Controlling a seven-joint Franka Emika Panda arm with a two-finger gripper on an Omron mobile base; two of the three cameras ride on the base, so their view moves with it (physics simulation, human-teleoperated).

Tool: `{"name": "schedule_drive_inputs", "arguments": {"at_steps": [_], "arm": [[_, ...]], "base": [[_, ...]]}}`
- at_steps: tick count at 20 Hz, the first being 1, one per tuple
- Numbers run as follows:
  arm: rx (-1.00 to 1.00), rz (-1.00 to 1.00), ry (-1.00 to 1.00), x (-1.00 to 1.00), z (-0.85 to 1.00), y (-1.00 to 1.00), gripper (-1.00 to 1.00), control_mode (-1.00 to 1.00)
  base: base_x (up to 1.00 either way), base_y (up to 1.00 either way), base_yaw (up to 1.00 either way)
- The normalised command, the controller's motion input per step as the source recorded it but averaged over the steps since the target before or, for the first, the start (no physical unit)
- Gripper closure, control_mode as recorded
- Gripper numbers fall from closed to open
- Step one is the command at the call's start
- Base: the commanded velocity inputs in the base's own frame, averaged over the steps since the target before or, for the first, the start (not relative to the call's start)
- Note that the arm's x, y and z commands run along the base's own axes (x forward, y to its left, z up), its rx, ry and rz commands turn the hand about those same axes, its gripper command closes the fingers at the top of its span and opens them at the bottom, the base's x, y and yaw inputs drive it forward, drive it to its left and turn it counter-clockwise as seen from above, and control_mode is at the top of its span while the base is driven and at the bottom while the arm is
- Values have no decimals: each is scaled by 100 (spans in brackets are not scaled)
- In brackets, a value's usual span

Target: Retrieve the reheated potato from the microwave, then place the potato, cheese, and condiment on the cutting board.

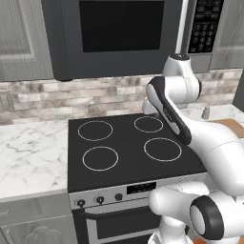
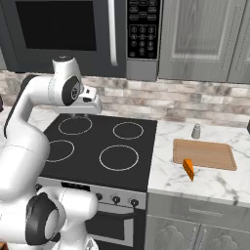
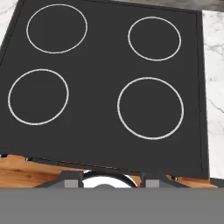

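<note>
Overhead, gripper (image 2: 82, 115) hangs above the stove's (image 2: 141, 141) front edge, jaw state unclear; cutting board (image 2: 205, 154) bare, cheese (image 2: 188, 169) at its near edge.

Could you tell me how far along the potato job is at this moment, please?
Nothing looks done. The microwave door is shut. The cheese lies on the counter at the cutting board edge; the condiment stands behind the bare board. The pincer hovers over the stove, holding nothing. Every step remains.
</note>
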Motion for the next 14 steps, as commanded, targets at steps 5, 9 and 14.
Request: {"name": "schedule_drive_inputs", "arguments": {"at_steps": [5,9,14], "arm": [[0,0,-2,-16,-3,-2,-100,-100],[0,-8,-36,-33,0,-9,-100,-100],[5,-9,-26,-11,25,-11,-100,-100]], "base": [[0,0,0],[0,0,0],[0,0,0]]}}
